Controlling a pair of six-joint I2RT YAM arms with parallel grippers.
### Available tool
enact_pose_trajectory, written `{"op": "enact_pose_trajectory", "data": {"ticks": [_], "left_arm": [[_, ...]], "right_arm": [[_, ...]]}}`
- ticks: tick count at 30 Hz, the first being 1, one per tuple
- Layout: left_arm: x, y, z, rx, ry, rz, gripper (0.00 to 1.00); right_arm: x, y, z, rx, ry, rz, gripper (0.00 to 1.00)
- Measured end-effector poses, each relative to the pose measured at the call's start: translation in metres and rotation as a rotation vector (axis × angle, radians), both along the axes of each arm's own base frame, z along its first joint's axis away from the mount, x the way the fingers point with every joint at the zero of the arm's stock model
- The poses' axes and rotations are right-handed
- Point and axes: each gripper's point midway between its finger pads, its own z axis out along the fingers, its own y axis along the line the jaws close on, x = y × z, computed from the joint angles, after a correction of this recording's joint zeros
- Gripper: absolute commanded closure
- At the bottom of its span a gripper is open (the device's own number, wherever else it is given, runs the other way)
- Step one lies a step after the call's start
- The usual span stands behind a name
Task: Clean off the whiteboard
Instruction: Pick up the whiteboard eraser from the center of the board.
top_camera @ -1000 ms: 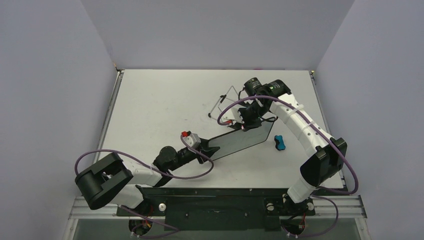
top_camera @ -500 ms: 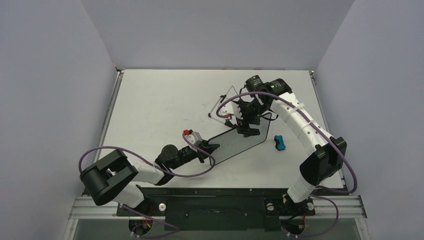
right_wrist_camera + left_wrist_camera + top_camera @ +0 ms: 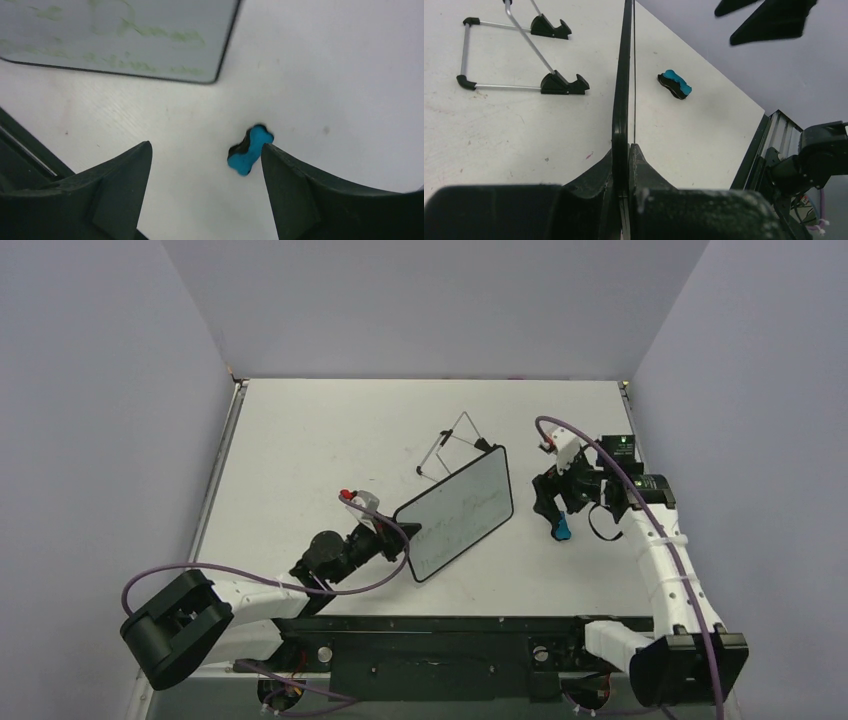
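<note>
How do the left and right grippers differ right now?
The left gripper is shut on the whiteboard edge; the right gripper is open, holding nothing. The left gripper sits near the middle of the table; the right gripper hangs over the blue eraser lying toward the right side. Both have black fingers.
</note>
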Motion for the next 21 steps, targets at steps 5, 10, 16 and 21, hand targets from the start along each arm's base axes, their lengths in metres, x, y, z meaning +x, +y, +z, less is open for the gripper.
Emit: {"op": "enact_pose_trajectory", "data": {"ticks": [5, 10, 16, 21], "left_arm": [[-0.002, 0.010, -0.003, -0.038, 0.073, 0.053, 1.00], [0.000, 0.019, -0.005, -0.059, 0.099, 0.094, 1.00], [-0.001, 0.023, -0.005, -0.061, 0.099, 0.103, 1.00], [-0.003, 0.025, -0.006, -0.061, 0.099, 0.105, 1.00]], "right_arm": [[0.001, -0.069, -0.109, -0.034, 0.284, -0.462, 0.29], [0.004, -0.101, -0.147, -0.128, 0.387, -0.670, 0.34], [0.026, -0.110, -0.170, -0.183, 0.438, -0.728, 0.40], [0.028, -0.102, -0.187, -0.201, 0.499, -0.705, 0.44]]}}
